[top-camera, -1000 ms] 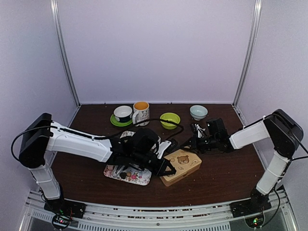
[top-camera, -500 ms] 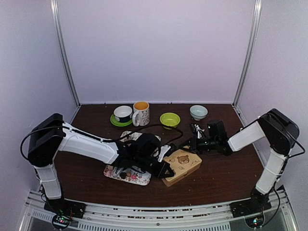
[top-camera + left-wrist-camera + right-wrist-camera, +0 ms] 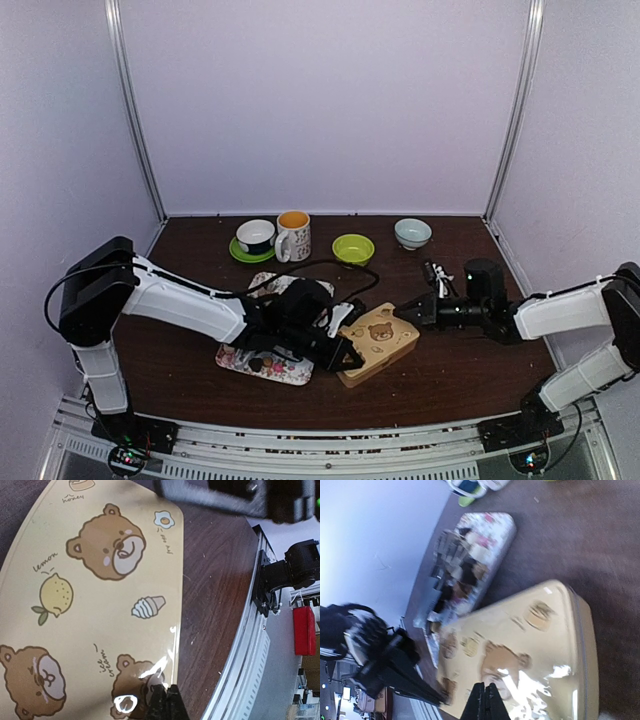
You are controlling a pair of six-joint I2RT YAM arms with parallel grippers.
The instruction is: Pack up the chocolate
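Top external view: the chocolate (image 3: 258, 364) lies on a shallow rectangular tray (image 3: 232, 358) with a floral print and rounded corners, left of centre on the dark brown wood-grain table (image 3: 450, 370). The left arm covers most of the tray; the pieces that show are small, dark brown and rounded. In the right wrist view, the chocolate (image 3: 462, 572) appears as a crowded patch of dark brown, light brown and cream-white bits on the tray (image 3: 500, 527). The picture is too blurred to show single shapes.

Just right of the tray lies a tan rectangular tin (image 3: 385, 335) with rounded corners. Its lid is glossy and throws white glare, and it is printed with cartoon bears, a lemon, an ice-cream cone and a fried egg (image 3: 90, 605).

The left gripper (image 3: 348, 352) sits at the tin's near-left corner. In the left wrist view its black fingers are pressed together with nothing between them (image 3: 165, 700). The right gripper (image 3: 403, 313) points at the tin's far-right edge, with its fingers likewise pressed together and empty (image 3: 484, 700). Whether either gripper touches the lid cannot be told.
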